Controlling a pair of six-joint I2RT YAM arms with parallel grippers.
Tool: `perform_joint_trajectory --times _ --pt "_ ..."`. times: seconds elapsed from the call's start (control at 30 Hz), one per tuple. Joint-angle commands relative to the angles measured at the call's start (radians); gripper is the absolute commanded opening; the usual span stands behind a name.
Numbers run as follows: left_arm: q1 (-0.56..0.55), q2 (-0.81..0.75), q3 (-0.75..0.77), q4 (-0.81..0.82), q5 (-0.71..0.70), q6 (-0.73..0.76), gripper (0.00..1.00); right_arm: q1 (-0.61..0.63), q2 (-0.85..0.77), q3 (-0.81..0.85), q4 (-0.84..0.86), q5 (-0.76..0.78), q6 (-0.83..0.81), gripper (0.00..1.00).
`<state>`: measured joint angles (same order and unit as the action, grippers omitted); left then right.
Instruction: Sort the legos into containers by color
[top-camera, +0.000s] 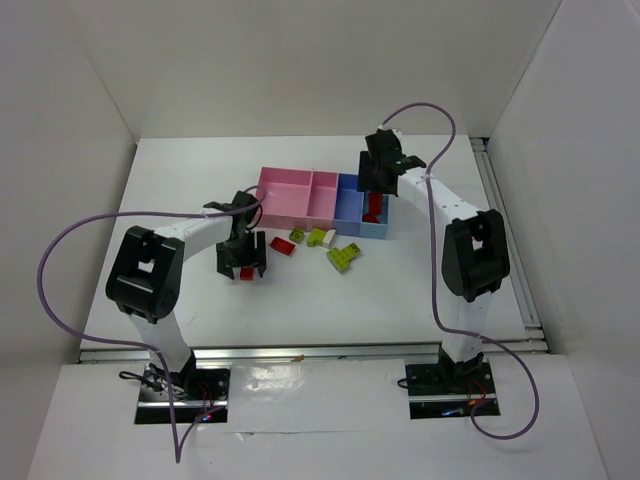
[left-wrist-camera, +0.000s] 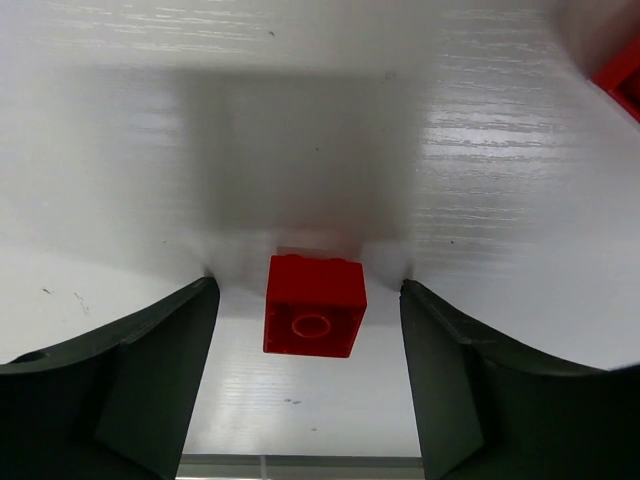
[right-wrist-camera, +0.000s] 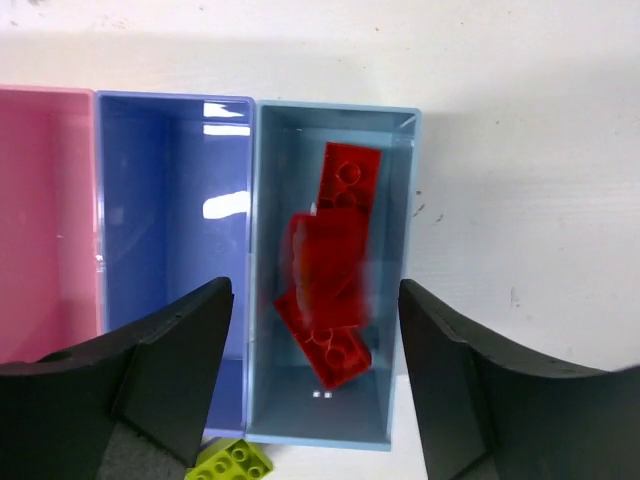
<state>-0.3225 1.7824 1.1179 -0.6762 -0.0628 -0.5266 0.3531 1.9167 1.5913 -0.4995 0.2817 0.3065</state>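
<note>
Two arms are in play, so let's start at the left. The left gripper (top-camera: 245, 266) sits low over the white table (top-camera: 180, 190) with its jaws spread wide. It straddles a lone red brick (left-wrist-camera: 314, 305) lying flat, with a clear gap on both sides (nothing pinched, as far as the wrist view shows). Moving across, a small scatter waits just in front of the containers (top-camera: 300, 180): a second red piece (top-camera: 281, 245), some yellow-green bricks (top-camera: 344, 257) and a whitish brick (top-camera: 330, 241) among them. The two pink bins (top-camera: 285, 195) look bare, and so does the darker blue bin (right-wrist-camera: 170, 200). The light blue end bin (right-wrist-camera: 400, 250) holds two settled reds (right-wrist-camera: 350, 175). Over on the right, the right gripper (right-wrist-camera: 315, 290) hovers above that bin with its jaws parted. A blurred red brick (right-wrist-camera: 330, 260) between them touches neither finger, and my read is that it is dropping in. So the reds are partly home with two more out on the table. The greens and the whitish one are untouched, so well under half is done.
</note>
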Motion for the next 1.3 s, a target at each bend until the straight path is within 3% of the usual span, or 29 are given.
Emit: perform_joint_trajectory --times 0.0,0.07,0.1,0.2,0.23,0.33,0.37,0.43,0.67,0.93,1.03,1.27 --pt "-0.004 0.031 -0.004 0.044 0.0 0.008 0.83 0.003 0.002 0.029 -0.013 0.04 0.017 0.76" --pt "-0.004 0.031 -0.004 0.044 0.0 0.008 0.75 0.003 0.002 0.038 -0.027 0.065 0.017 0.8" --pt "-0.004 0.031 -0.004 0.044 0.01 0.008 0.64 0.003 0.002 0.038 -0.027 0.065 0.017 0.8" --pt "-0.004 0.011 -0.004 0.044 0.011 -0.001 0.57 0.003 -0.031 0.038 -0.036 0.088 0.017 0.81" --pt "-0.004 0.011 -0.004 0.044 0.011 -0.001 0.45 0.003 -0.053 0.038 -0.036 0.088 0.026 0.81" --pt "-0.004 -0.015 0.036 0.007 0.011 -0.001 0.23 0.003 -0.103 0.029 -0.036 0.099 0.026 0.81" --pt "-0.015 -0.015 0.064 -0.02 0.011 -0.001 0.09 0.003 -0.117 0.029 -0.036 0.108 0.026 0.81" --pt "-0.029 -0.044 0.103 -0.051 0.011 0.013 0.01 -0.009 -0.165 0.007 -0.047 0.117 0.026 0.81" --pt "-0.161 -0.022 0.405 -0.114 0.09 0.004 0.0 -0.094 -0.344 -0.096 -0.077 0.048 0.057 0.81" --pt "-0.231 0.352 1.001 -0.158 0.25 -0.038 0.0 -0.131 -0.522 -0.214 -0.155 0.019 0.094 0.81" --pt "-0.259 0.442 1.159 -0.134 0.311 -0.05 0.0 -0.14 -0.564 -0.225 -0.204 0.04 0.103 0.81" --pt "-0.268 0.574 1.214 0.097 0.382 -0.16 0.02 -0.215 -0.619 -0.244 -0.261 0.07 0.103 0.81"
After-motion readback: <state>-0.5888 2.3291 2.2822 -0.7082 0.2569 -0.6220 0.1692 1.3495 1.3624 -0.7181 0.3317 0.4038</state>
